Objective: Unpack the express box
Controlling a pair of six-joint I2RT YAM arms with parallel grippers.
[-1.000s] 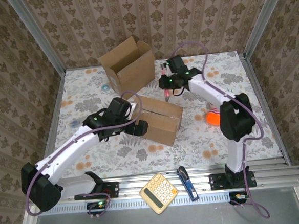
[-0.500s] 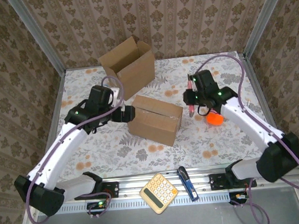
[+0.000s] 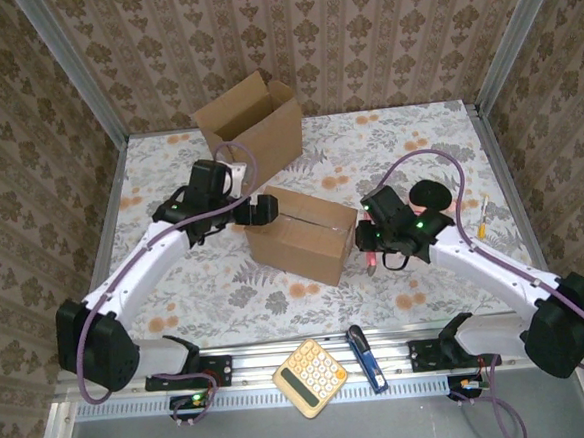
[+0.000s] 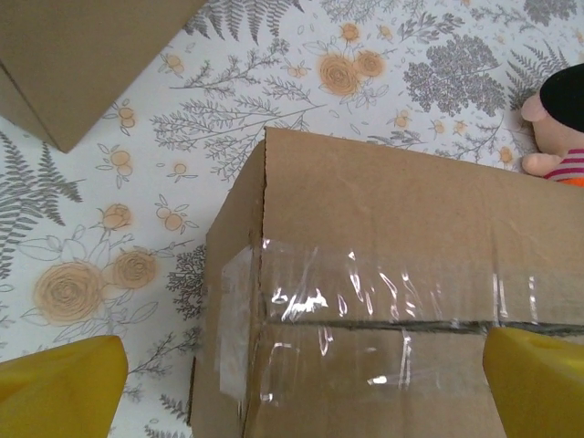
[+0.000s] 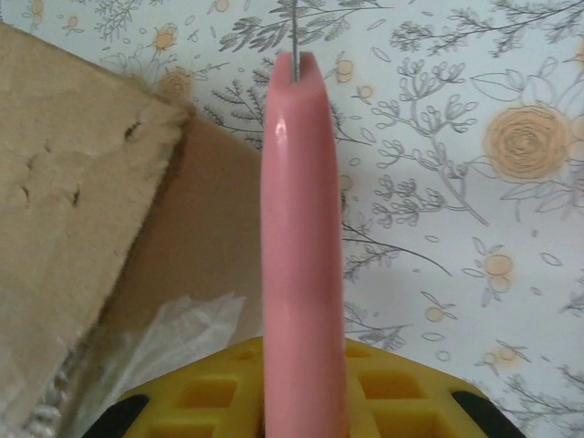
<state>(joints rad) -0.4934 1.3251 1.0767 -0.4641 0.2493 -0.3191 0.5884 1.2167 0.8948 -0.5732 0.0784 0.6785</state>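
Brown cardboard makes up the box (image 3: 303, 236), which sits shut in the middle of the table (image 3: 227, 294) in the top view. Behind it stands an open box (image 3: 250, 127). The left gripper (image 3: 261, 209) is at the left end of the shut box, with its jaws wide apart. The right gripper (image 3: 374, 245) is by the right end of the box. It is closed on a pink cutter (image 3: 372, 263), which points toward the back of the table. A calculator (image 3: 310, 378) lies on the rail at the near edge. A black lump by the right arm may be a toy's head, but it is hard to tell.

From the left wrist, the end of the box (image 4: 383, 274) is close up, with shiny tape (image 4: 365, 301) running along the seam on top. The two yellow fingertips (image 4: 59, 388) sit in the bottom corners, far apart, and the box end lies between them. They do not touch it. A corner of the open box (image 4: 82, 64) is at the top left. A toy (image 4: 558, 109) with a black head peeks out past the box at the right.

From the right wrist, the cutter (image 5: 301, 246) stands up from the yellow pads (image 5: 201, 392) that pinch it. A thin blade (image 5: 297, 50) sticks out of its tip. The box corner (image 5: 73, 201) is just to the left of the cutter, and a loose bit of tape (image 5: 173, 338) hangs from it.
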